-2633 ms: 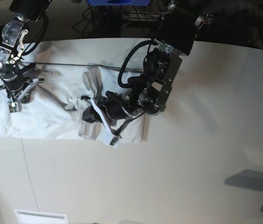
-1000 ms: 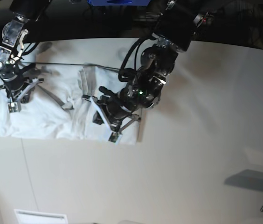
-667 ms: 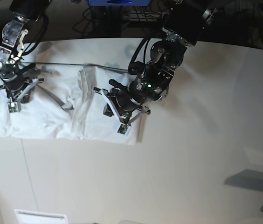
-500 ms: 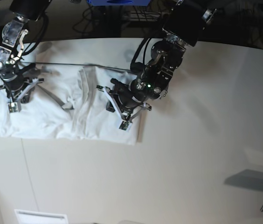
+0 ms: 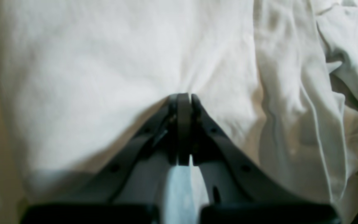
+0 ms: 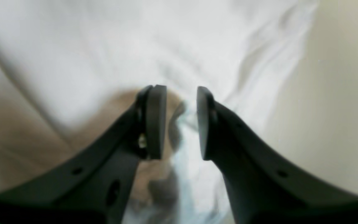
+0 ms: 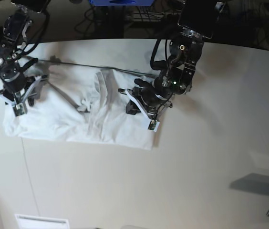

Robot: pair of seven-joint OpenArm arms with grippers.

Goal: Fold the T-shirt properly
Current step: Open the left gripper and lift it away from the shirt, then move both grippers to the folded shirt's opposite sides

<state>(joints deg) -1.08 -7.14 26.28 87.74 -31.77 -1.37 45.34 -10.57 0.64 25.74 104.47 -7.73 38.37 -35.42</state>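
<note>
- Now my left gripper (image 5: 183,99) has its fingers pressed together, tips above the T-shirt (image 7: 77,114); whether a pinch of cloth sits between them I cannot tell.
- My right gripper (image 6: 181,121) has its fingers apart, with a gap between the pads, and nothing is held in it; it hangs over the cloth at the shirt's end nearest the bench's left edge.
- Lying as a long wrinkled band, the T-shirt is near the far edge of the bench (image 7: 196,167), toward its far left corner in the base view.
- No container shows in any view.
- Both wrist views are blurred close to the fingers, and the shirt's collar and label I cannot make out.
- My arms cover part of each end of the shirt.
</note>
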